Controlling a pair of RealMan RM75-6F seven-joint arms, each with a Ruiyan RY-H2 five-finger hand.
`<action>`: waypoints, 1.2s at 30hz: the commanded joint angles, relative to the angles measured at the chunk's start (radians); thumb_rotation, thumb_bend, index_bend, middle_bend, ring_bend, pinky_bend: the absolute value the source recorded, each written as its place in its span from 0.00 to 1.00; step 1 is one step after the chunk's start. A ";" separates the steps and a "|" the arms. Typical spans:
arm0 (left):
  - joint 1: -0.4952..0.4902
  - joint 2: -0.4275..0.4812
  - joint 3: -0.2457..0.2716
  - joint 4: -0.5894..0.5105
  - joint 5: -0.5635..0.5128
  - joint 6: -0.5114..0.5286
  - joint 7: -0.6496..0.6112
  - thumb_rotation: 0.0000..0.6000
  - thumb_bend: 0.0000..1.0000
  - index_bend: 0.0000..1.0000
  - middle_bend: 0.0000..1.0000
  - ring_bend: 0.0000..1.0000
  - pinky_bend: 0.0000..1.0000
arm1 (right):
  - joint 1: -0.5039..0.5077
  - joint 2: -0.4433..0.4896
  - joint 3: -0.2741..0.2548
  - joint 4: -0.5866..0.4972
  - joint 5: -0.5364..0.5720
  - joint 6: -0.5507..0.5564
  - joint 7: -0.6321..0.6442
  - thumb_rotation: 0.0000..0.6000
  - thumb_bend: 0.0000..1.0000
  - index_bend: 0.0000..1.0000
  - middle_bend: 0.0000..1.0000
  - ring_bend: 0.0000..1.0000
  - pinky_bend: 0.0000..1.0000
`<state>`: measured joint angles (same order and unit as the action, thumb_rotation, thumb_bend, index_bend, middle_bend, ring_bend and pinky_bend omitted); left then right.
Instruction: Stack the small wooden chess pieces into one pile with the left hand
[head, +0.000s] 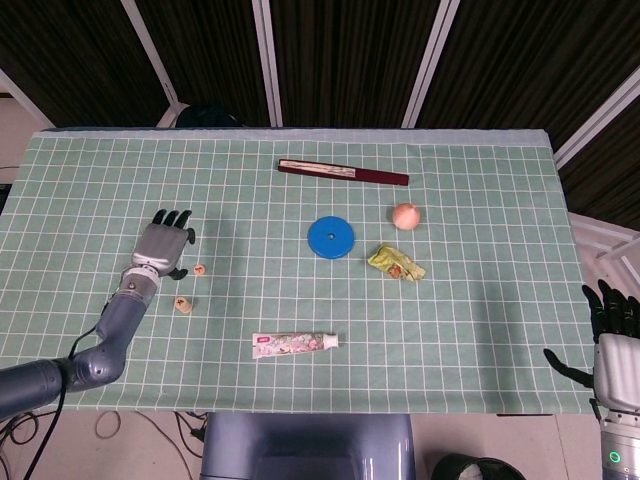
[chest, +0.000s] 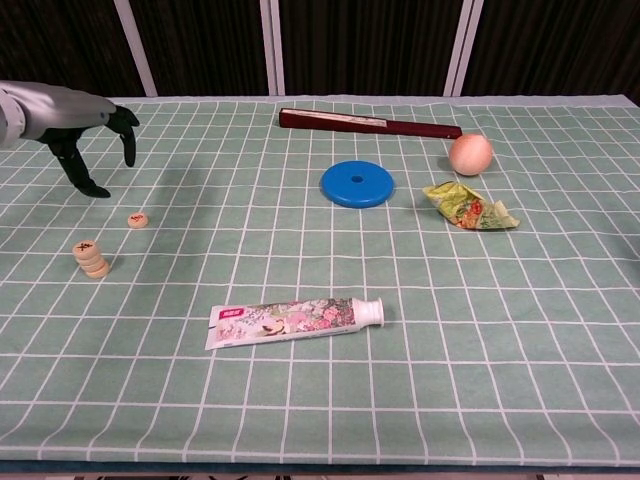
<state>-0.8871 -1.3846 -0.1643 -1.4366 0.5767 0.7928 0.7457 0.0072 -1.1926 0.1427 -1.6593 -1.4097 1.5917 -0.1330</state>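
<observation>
A small pile of round wooden chess pieces (chest: 91, 258) stands at the left of the green checked cloth, also seen in the head view as the pile (head: 183, 303). One single piece (chest: 138, 220) lies flat a little beyond it, the same single piece (head: 199, 269) showing in the head view. My left hand (chest: 85, 125) hovers above the cloth behind and left of the single piece, fingers apart and pointing down, holding nothing; the head view shows this left hand (head: 165, 245) too. My right hand (head: 612, 335) hangs off the table's right front corner, fingers spread, empty.
A toothpaste tube (chest: 295, 320) lies near the front centre. A blue disc (chest: 357, 184), a peach (chest: 470, 154), a crumpled wrapper (chest: 470, 207) and a dark red folded fan (chest: 370, 123) occupy the middle and back right.
</observation>
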 joint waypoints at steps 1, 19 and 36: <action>-0.014 -0.053 0.024 0.056 0.029 -0.008 -0.027 1.00 0.21 0.35 0.00 0.00 0.00 | 0.001 0.000 0.001 0.001 0.002 -0.001 0.000 1.00 0.23 0.08 0.01 0.00 0.00; -0.019 -0.143 0.072 0.161 0.076 0.029 -0.071 1.00 0.24 0.42 0.00 0.00 0.00 | 0.002 0.002 0.003 0.002 0.008 -0.006 0.006 1.00 0.23 0.08 0.01 0.00 0.00; -0.015 -0.167 0.089 0.185 0.094 0.034 -0.083 1.00 0.24 0.43 0.00 0.00 0.00 | 0.003 0.002 0.004 0.001 0.011 -0.007 0.008 1.00 0.23 0.08 0.01 0.00 0.00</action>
<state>-0.9028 -1.5507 -0.0759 -1.2521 0.6705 0.8264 0.6635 0.0099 -1.1902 0.1472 -1.6586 -1.3985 1.5846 -0.1252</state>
